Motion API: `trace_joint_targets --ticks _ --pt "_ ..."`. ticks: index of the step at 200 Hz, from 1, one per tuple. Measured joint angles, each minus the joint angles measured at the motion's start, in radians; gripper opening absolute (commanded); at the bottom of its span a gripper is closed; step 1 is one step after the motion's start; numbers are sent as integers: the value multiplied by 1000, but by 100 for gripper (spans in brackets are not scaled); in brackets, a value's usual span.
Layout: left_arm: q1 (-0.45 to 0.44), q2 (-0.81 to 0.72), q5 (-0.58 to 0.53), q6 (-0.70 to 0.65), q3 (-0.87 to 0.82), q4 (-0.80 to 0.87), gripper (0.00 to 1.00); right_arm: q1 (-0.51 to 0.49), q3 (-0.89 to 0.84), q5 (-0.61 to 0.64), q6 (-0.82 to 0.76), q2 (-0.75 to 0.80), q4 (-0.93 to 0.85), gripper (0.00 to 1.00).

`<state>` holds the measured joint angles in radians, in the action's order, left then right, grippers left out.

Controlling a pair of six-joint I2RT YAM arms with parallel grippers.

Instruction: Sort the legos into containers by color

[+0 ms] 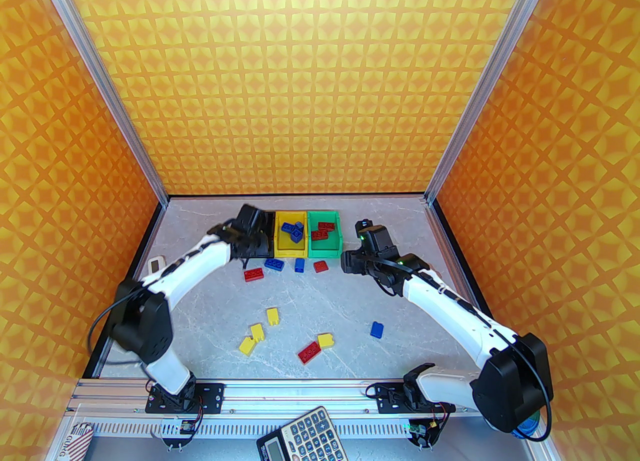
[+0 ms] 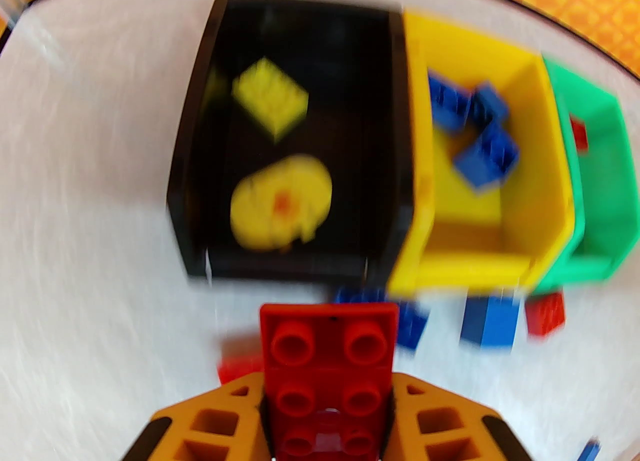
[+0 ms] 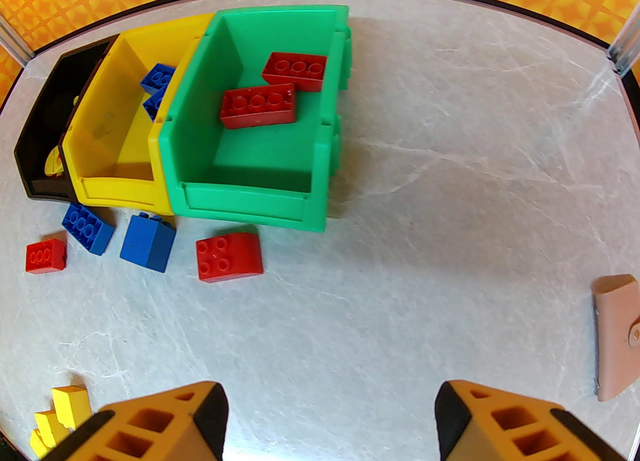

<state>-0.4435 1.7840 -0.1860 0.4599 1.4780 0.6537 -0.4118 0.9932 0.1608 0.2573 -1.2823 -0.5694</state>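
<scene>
While yellow bricks (image 1: 257, 331), a red and a blue one lie loose on the near table (image 1: 325, 299), the left gripper (image 2: 327, 391) pinches a red brick (image 2: 327, 334) tight just before the black bin (image 2: 192, 159). The right gripper (image 3: 330, 414) hangs wide open, empty, near the green bin (image 3: 250, 201). Beyond, the yellow bin (image 2: 550, 159) holds blue bricks (image 2: 487, 154), the green one red.

Orange-yellow star-patterned walls (image 1: 300, 74), grey marbled table (image 1: 350, 309), black bin (image 2: 192, 159), yellow bin (image 3: 100, 114), green bin (image 3: 250, 199), red legos (image 3: 229, 256), blue legos (image 3: 148, 243), yellow legos (image 1: 272, 316)

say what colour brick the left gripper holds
Red; the brick shows best in the left wrist view.
</scene>
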Motion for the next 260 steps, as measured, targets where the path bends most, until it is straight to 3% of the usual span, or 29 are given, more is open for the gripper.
trace_joint_targets --ticks 39,105,189,222,239,260 --pt "43 185 0 -64 214 29 31 0 -19 32 0 54 -23 75" --pt "43 293 50 -114 415 98 31 0 -43 73 -1 97 -45 75" --pt "-133 576 118 -128 873 192 31 0 -46 76 0 95 -45 75" --pt "-157 637 162 -117 951 195 32 0 -55 76 0 105 -47 76" --pt "-157 644 180 -105 952 194 38 0 -63 76 0 111 -48 75" --pt "-157 645 202 -87 953 182 64 0 -70 76 0 111 -48 75"
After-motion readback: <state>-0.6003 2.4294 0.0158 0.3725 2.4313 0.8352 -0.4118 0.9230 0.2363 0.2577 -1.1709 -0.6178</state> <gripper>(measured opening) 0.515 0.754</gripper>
